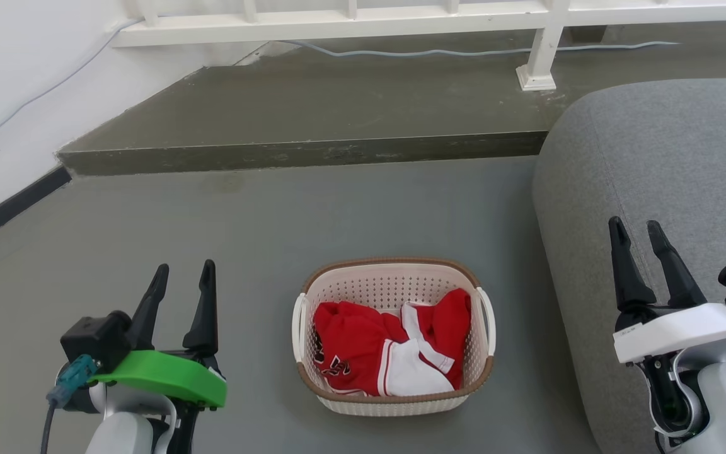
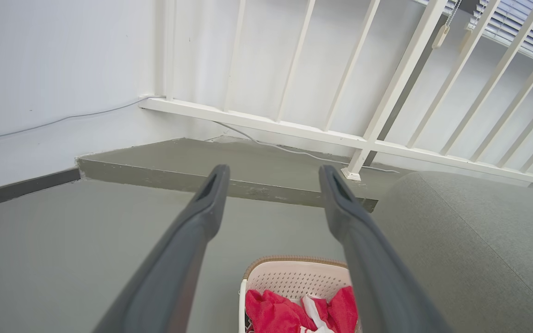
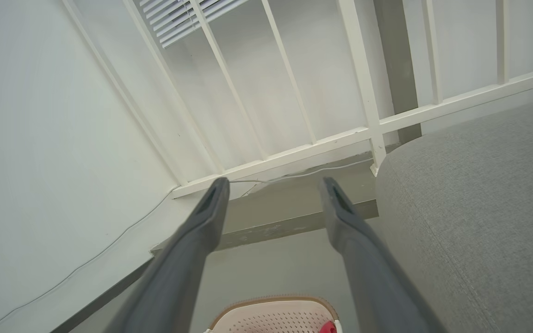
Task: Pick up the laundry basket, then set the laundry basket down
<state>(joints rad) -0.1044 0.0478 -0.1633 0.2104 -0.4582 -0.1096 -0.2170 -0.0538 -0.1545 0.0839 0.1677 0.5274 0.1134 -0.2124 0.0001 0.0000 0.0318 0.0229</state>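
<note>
The laundry basket (image 1: pixel 394 287) stands on the grey floor, cream-white with a brown rim and a white handle on each side. Red and white clothes (image 1: pixel 388 353) lie inside it. My left gripper (image 1: pixel 183 271) is open at the lower left, well clear of the basket's left handle. My right gripper (image 1: pixel 637 230) is open at the lower right, over the grey sofa. In the left wrist view the basket (image 2: pixel 294 280) shows between the fingers of the left gripper (image 2: pixel 273 178). The right wrist view catches the basket's far rim (image 3: pixel 271 303) below the open right gripper (image 3: pixel 271 189).
A grey sofa (image 1: pixel 665 189) rises right of the basket. A raised concrete step (image 1: pixel 300 151) crosses the floor behind it, with a white railing (image 1: pixel 401 16) and a pale cable (image 1: pixel 464 52) beyond. A white wall (image 1: pixel 23 82) with a dark baseboard runs along the left.
</note>
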